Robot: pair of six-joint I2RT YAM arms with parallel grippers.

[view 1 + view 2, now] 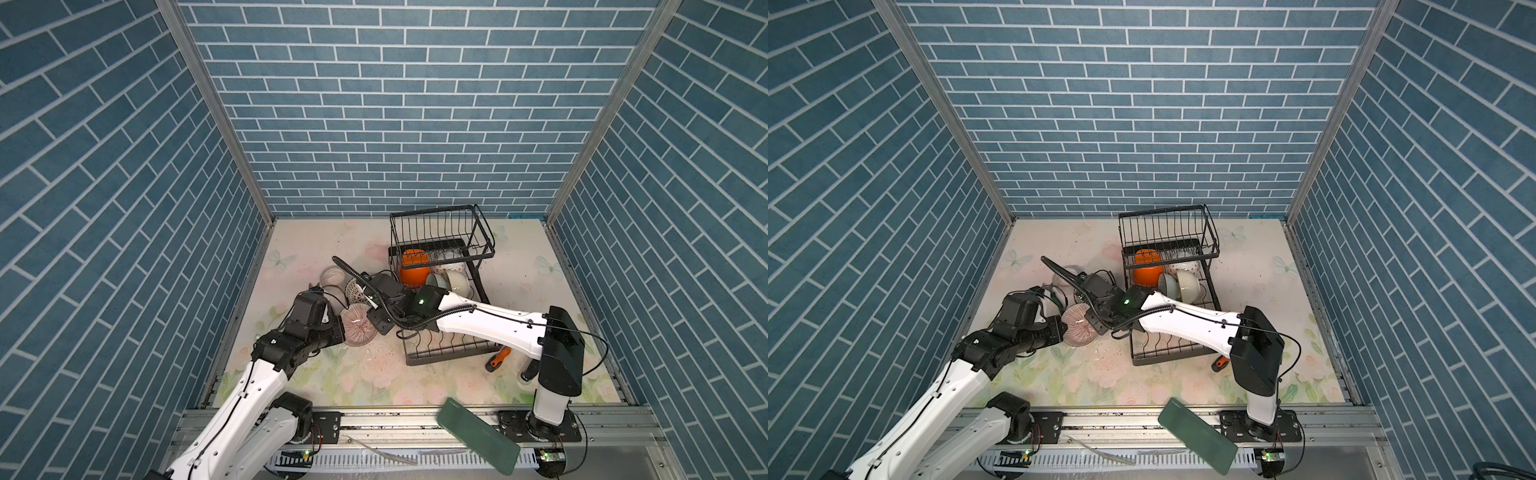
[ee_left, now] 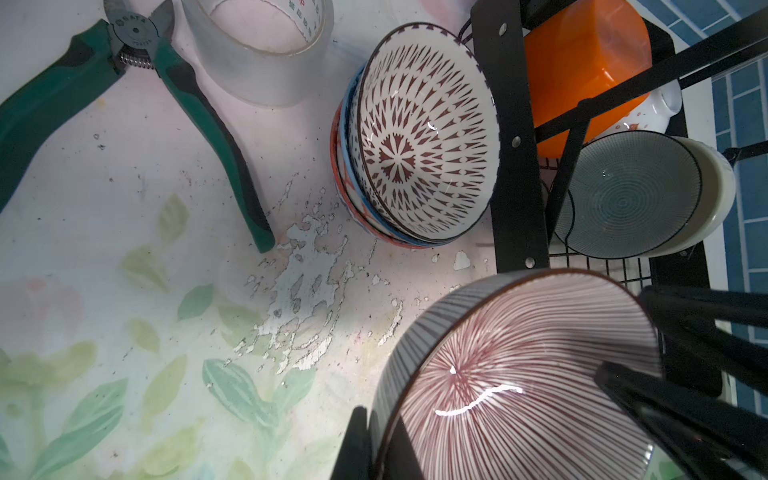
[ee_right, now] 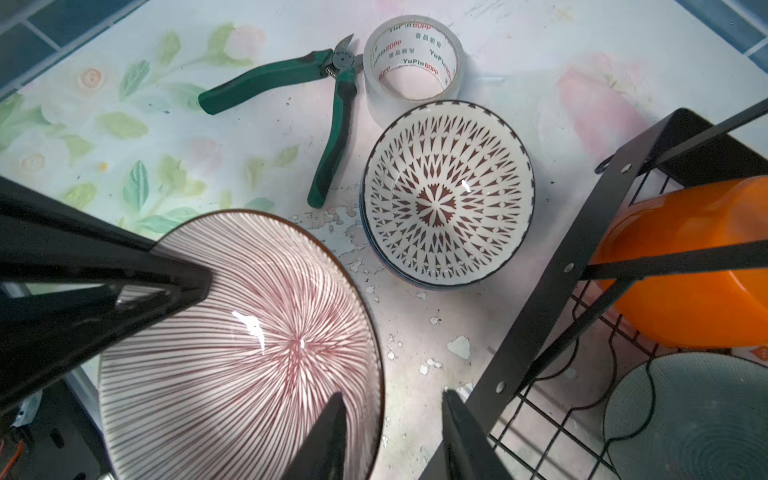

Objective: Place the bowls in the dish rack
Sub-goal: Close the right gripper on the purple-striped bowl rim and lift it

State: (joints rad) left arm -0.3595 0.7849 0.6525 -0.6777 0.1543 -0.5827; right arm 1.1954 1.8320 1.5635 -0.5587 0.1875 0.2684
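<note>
top view: striped bowl (image 1: 358, 330) held tilted between arms, just beside rack (image 1: 485, 237); looks like handover step.
left wrist: left claw (image 2: 378, 415) clenched on bowl rim.
right wrist: right claw (image 3: 392, 392) spread astride opposite rim, not gripping. next: pinch firmly, then left lets go.

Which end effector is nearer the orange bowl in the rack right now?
Right. The right end effector straddles the rim of the striped bowl on the side facing the rack, close to the orange bowl; the left end effector pinches the opposite rim, farther away.
</note>
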